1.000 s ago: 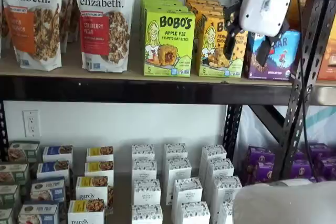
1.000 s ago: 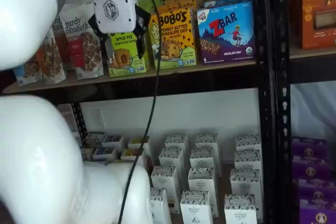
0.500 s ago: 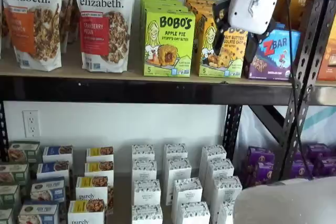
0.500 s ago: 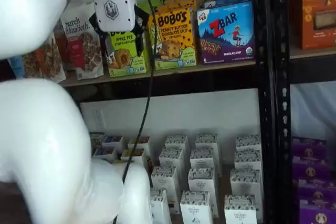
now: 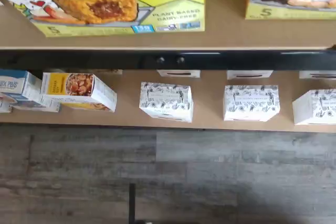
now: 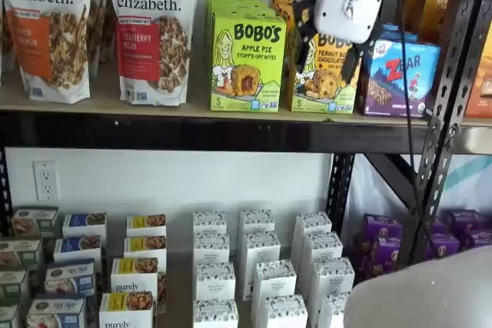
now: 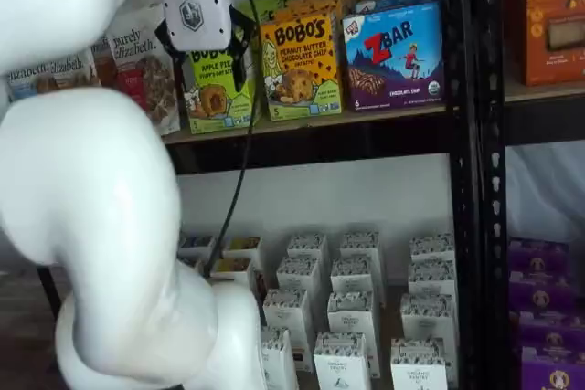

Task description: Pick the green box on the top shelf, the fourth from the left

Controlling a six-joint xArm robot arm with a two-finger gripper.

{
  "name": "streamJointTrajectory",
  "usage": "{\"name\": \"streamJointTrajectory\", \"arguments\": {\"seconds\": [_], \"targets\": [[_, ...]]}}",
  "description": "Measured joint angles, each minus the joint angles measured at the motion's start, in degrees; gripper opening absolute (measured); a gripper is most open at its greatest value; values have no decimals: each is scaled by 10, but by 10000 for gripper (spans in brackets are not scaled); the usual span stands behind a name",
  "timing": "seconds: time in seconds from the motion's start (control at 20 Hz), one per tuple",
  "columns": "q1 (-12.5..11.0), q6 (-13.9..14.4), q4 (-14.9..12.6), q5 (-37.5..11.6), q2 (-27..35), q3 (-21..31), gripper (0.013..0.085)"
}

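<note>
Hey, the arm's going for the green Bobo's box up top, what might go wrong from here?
1. The green box stands close beside the yellow-orange Bobo's box; a finger of the open tool might catch that neighbour instead.
2. More green boxes are stacked behind the front one, so a push inward may shove the row back rather than grip it.
3. The cable hangs in front of the top shelf and may snag.
</note>
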Motion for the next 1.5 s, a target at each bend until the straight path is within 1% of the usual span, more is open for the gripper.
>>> {"name": "streamJointTrajectory", "arguments": {"seconds": [0.25, 0.5, 0.6, 0.7, 0.8, 0.95, 1.15, 1.35, 1.5], "targets": [[14, 13, -3, -16, 32, -14, 850], [22, 19, -7, -33, 64, -30, 850], [17, 15, 6, -35, 79, -39, 850], [16, 13, 10, -38, 92, -49, 850], [23, 19, -1, -44, 103, -57, 850], [27, 21, -3, -61, 114, -66, 850], [32, 25, -6, -67, 131, -82, 850], [35, 28, 0, -67, 146, -96, 850], [37, 28, 3, -80, 149, -97, 850]]}}
